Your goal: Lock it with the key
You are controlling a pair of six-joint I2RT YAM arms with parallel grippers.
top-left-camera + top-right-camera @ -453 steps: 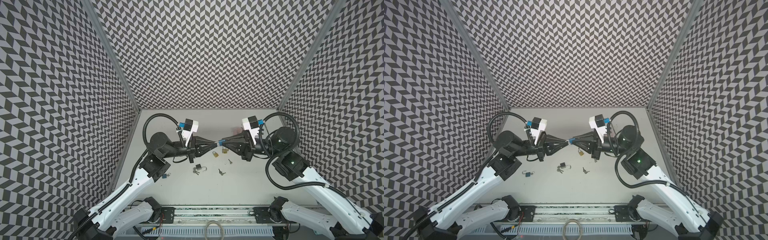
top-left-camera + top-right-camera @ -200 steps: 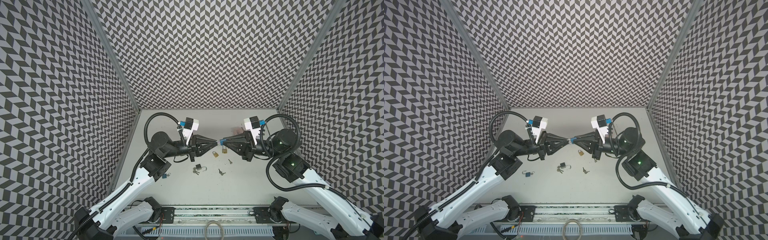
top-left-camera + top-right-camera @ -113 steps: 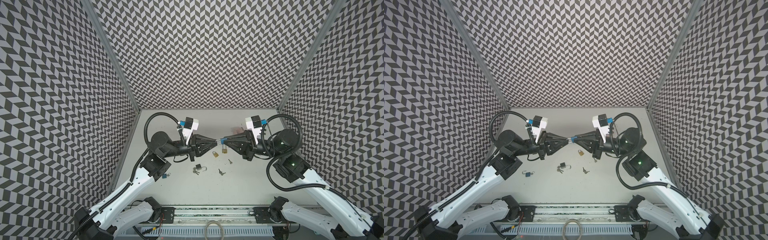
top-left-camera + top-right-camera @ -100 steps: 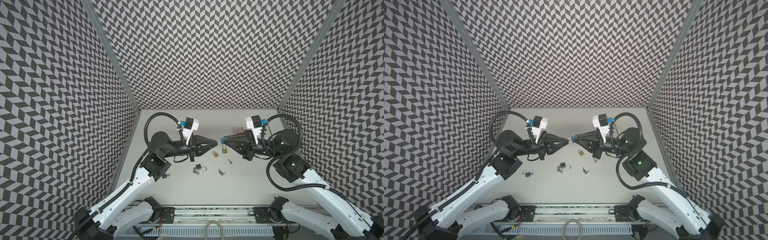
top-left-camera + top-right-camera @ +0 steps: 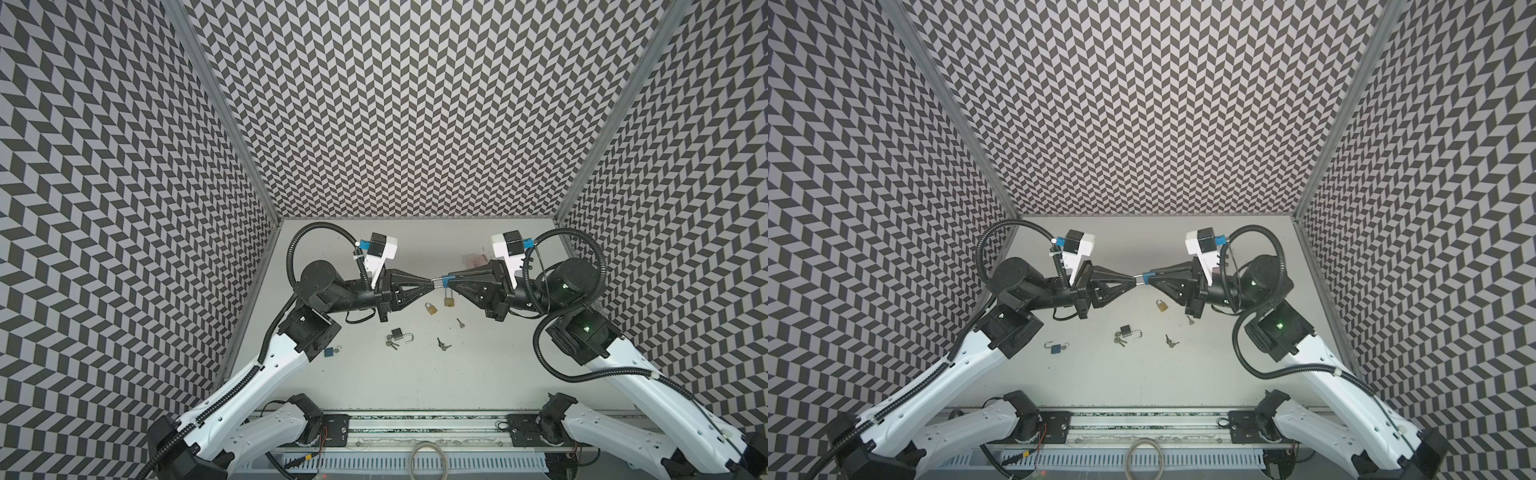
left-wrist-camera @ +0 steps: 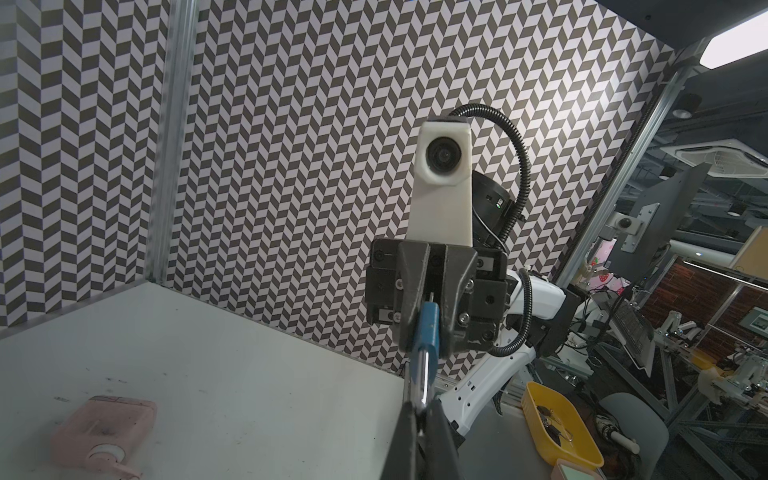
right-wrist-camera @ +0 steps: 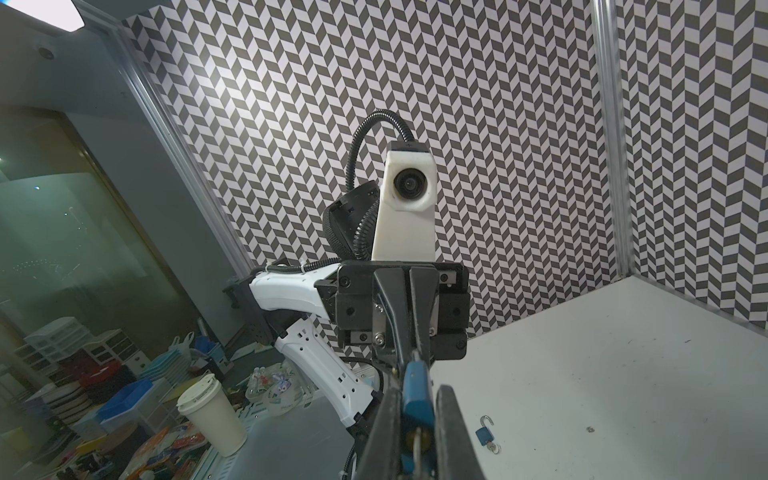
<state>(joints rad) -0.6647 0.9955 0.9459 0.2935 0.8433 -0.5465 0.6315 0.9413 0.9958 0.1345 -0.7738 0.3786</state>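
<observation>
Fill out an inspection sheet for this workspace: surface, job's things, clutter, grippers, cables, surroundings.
Surface: grey table, lightly scuffed.
Job's things: blue padlock held in the air between both grippers; a key in it cannot be confirmed.
Clutter: brass padlock, second brass padlock, open black padlock, loose keys, second blue padlock, pink item at the back.
Grippers: left gripper shut on the shackle; right gripper shut on the lock's body.
Cables: black conduits loop over both arms, clear of the padlocks.
Surroundings: chevron walls on three sides.

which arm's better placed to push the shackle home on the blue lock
Left: the left gripper pinches the shackle, so it can likely push along it, while the right gripper just braces the body of the blue lock.
</observation>
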